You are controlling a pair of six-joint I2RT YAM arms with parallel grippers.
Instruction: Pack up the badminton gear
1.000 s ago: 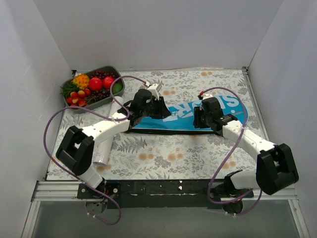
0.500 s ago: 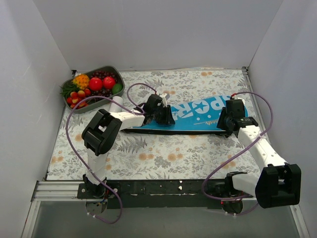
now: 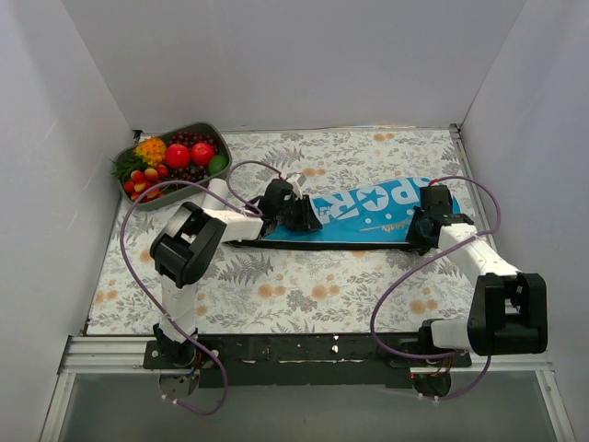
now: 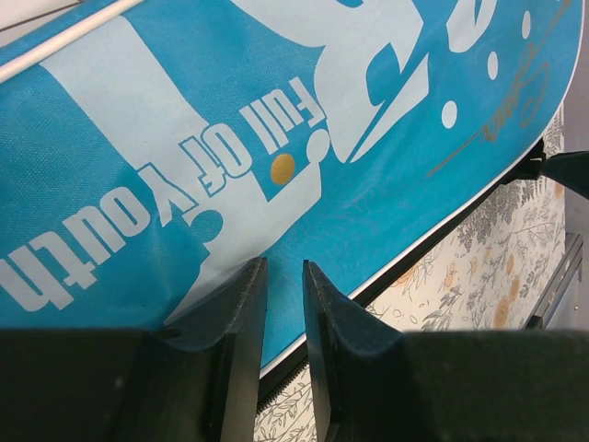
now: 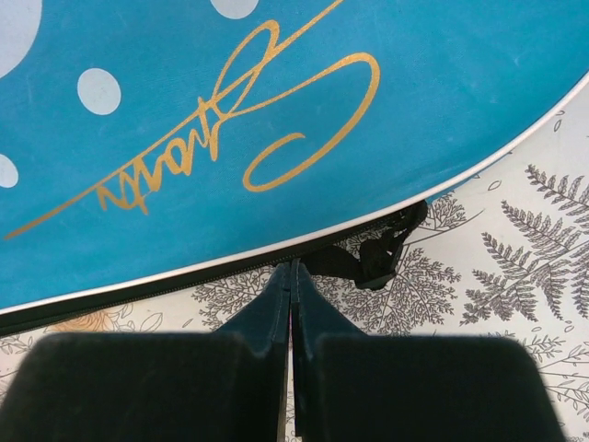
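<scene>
The blue "SPORT" bag (image 3: 368, 214) lies flat across the middle of the table, its black zip edge towards me. My left gripper (image 3: 308, 217) rests over the bag's narrow left part. In the left wrist view it (image 4: 285, 267) is open by a narrow gap over the blue fabric (image 4: 276, 110), with nothing between the fingers. My right gripper (image 3: 419, 230) is at the bag's near right edge. In the right wrist view it (image 5: 291, 265) is shut, its tips at the black zip band (image 5: 184, 281) beside a black strap end (image 5: 373, 260). The white tube (image 3: 217, 191) is mostly hidden behind my left arm. No rackets show.
A grey tray (image 3: 210, 128) of colourful fruit stands at the back left corner. White walls enclose the table on three sides. Purple cables loop over both arms. The floral cloth (image 3: 304, 285) shows in front of the bag.
My right gripper has moved right along the bag's near edge, then slightly back. My left gripper has moved down towards the bag. The bag has slid slightly left.
</scene>
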